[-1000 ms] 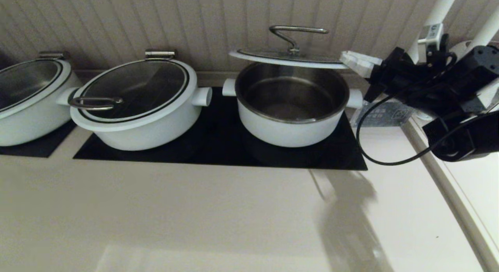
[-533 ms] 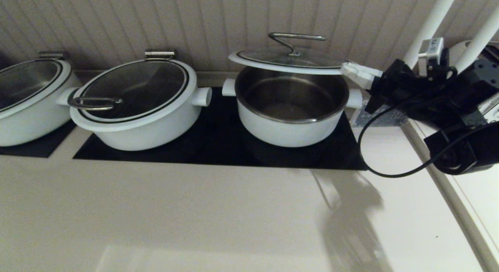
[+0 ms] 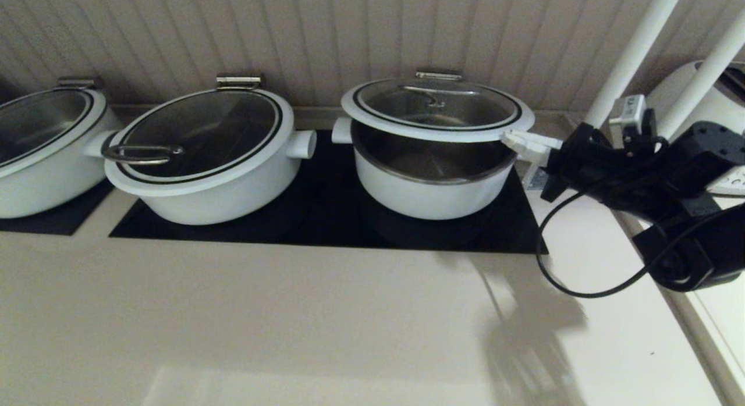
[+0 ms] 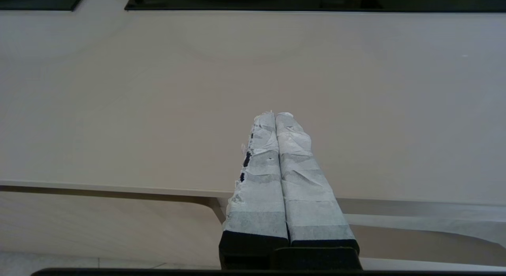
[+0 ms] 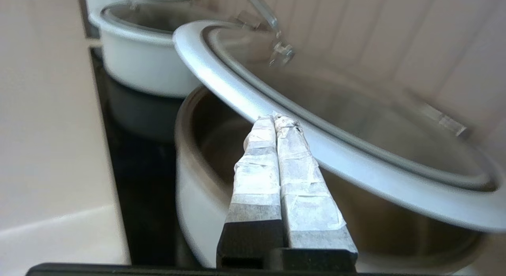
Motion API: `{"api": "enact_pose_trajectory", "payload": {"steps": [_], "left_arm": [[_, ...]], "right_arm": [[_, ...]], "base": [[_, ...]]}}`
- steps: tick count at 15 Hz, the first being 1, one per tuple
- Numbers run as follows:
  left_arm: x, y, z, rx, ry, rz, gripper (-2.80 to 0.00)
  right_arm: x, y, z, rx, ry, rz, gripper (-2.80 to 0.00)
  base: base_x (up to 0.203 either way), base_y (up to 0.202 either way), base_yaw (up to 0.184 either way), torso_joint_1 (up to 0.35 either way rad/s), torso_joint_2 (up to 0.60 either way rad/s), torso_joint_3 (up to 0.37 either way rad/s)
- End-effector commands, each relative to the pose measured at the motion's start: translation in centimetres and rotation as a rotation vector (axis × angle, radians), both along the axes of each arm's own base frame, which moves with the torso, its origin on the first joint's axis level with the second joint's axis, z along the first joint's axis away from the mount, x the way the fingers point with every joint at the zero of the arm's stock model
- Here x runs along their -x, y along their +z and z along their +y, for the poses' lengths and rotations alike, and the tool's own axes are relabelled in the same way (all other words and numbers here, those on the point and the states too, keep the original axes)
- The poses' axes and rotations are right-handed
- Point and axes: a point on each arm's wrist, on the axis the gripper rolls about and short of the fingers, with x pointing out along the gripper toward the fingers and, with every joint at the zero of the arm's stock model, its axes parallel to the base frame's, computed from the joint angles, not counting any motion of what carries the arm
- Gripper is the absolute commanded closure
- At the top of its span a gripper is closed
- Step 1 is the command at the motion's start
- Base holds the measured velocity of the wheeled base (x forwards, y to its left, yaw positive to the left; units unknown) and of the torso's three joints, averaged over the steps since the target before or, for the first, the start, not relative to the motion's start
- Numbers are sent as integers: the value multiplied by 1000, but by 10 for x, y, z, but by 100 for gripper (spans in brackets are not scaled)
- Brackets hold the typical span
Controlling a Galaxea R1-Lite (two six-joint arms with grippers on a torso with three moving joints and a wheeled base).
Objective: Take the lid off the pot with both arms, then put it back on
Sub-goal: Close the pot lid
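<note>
Lid (image 3: 436, 112): glass, white-rimmed, tilted over the pot (image 3: 433, 188) on the black cooktop (image 3: 326, 220), far edge down at the hinge, near edge raised; judged mid-lowering, since the hinge pivots it.
Right gripper (image 3: 512, 139): fingers pressed together, gripping nothing, tips against the lid's right rim, moving it down.
Left gripper (image 4: 275, 117): fingers pressed together, empty, over the bare counter (image 4: 118, 110), well apart from the pot.

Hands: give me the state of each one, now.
Left hand: shut, holding nothing, over bare counter.
Right hand: shut, tips against the lid rim, moving it down toward the pot.
</note>
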Motion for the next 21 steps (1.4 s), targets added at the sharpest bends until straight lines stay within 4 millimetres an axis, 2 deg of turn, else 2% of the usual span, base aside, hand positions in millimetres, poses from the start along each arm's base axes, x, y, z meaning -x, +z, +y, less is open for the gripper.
{"api": "enact_pose_trajectory", "payload": {"steps": [1, 7, 12, 15, 18, 21], "left_arm": [[0, 0, 0, 0, 0, -2, 0], [0, 0, 0, 0, 0, 0, 0], [0, 0, 0, 0, 0, -2, 0], [0, 0, 0, 0, 0, -1, 0], [0, 0, 0, 0, 0, -1, 0], [0, 0, 0, 0, 0, -1, 0]], "right_arm": [[5, -6, 2, 10, 7, -21, 0], [-3, -17, 3, 21, 2, -7, 0], [15, 6, 1, -2, 13, -40, 0], [16, 24, 0, -36, 26, -60, 0], [0, 26, 2, -47, 17, -79, 0], [-20, 15, 5, -42, 11, -53, 0]], "base": [[0, 0, 0, 0, 0, 0], [0, 0, 0, 0, 0, 0], [0, 0, 0, 0, 0, 0], [0, 0, 0, 0, 0, 0], [0, 0, 0, 0, 0, 0], [0, 0, 0, 0, 0, 0]]}}
